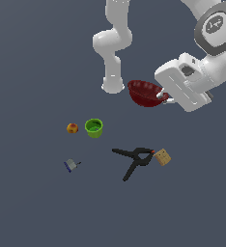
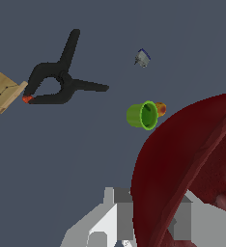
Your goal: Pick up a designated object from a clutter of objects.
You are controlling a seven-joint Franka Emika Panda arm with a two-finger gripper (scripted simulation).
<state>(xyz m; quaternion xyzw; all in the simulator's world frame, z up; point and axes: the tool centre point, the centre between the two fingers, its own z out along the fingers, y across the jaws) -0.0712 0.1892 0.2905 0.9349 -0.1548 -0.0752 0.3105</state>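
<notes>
The dark red bowl [image 1: 144, 92] hangs tilted above the grey floor, clear of the other items. My gripper [image 1: 163, 98] is shut on the bowl's rim on the exterior view's right side. In the wrist view the bowl [image 2: 192, 154] fills the corner, and its rim passes between my grey fingers [image 2: 116, 212], with my gripper [image 2: 151, 205] pinching it. Below lie the green cup [image 1: 94, 127], the orange-red fruit [image 1: 72, 128], the black clamp [image 1: 134, 157], the tan cube [image 1: 162, 157] and the small blue-grey piece [image 1: 70, 165].
The arm's white base [image 1: 113, 83] stands just to the exterior view's left of the bowl. The wrist view shows the clamp [image 2: 57, 84] touching the cube [image 2: 1, 91], the cup [image 2: 143, 115] in front of the fruit [image 2: 160, 109], and the blue-grey piece [image 2: 142, 58].
</notes>
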